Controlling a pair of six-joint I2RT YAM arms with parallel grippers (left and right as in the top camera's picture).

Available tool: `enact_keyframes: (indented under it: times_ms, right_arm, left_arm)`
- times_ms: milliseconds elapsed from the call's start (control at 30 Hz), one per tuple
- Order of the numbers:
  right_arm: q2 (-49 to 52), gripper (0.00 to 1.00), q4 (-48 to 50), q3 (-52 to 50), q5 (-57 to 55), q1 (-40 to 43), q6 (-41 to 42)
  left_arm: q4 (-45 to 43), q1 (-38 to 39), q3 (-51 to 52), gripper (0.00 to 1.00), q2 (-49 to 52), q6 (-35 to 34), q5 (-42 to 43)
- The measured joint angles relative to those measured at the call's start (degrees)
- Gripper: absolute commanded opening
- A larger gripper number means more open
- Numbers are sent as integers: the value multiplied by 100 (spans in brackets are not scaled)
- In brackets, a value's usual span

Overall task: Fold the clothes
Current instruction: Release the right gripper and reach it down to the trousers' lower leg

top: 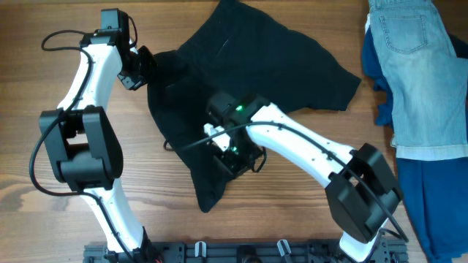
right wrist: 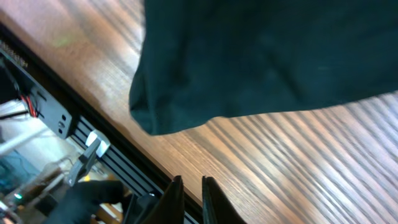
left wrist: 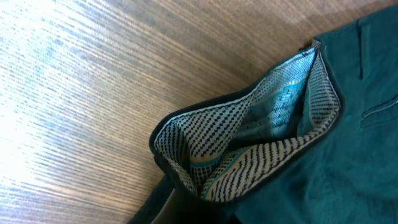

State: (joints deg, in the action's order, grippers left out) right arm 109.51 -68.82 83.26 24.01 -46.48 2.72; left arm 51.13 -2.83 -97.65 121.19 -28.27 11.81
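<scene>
The clothes (top: pixel 248 66) are one large black garment lying rumpled across the middle of the table. My left gripper (top: pixel 142 69) is at its left edge, shut on the waistband. In the left wrist view the waistband gapes and shows a black-and-white patterned lining (left wrist: pixel 249 124), with the left gripper (left wrist: pixel 211 213) pinching the fabric at the bottom. My right gripper (top: pixel 234 157) hovers over the garment's lower part. In the right wrist view the right gripper (right wrist: pixel 191 183) is shut with only a sliver between the fingers and holds nothing. A hem of the clothes (right wrist: pixel 267 56) lies beyond it on the wood.
A light blue denim garment (top: pixel 420 73) lies at the right edge on top of a royal blue cloth (top: pixel 435 204). A black rail (top: pixel 241 252) runs along the table's front edge, and the same rail (right wrist: pixel 106 162) is close to the right fingers.
</scene>
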Motion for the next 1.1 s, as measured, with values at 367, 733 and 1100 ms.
enact_keyframes:
  times_ms: [367, 733, 1100]
  right_arm:
    - [0, 37, 249, 0, 214, -1126, -31]
    - [0, 100, 866, 0, 348, -1268, 105]
    - [855, 100, 1110, 0, 741, -966, 442]
  left_arm:
    - [-61, 0, 0, 4, 0, -122, 2]
    - [-59, 0, 0, 4, 0, -122, 2]
    - [-42, 0, 0, 4, 0, -122, 4]
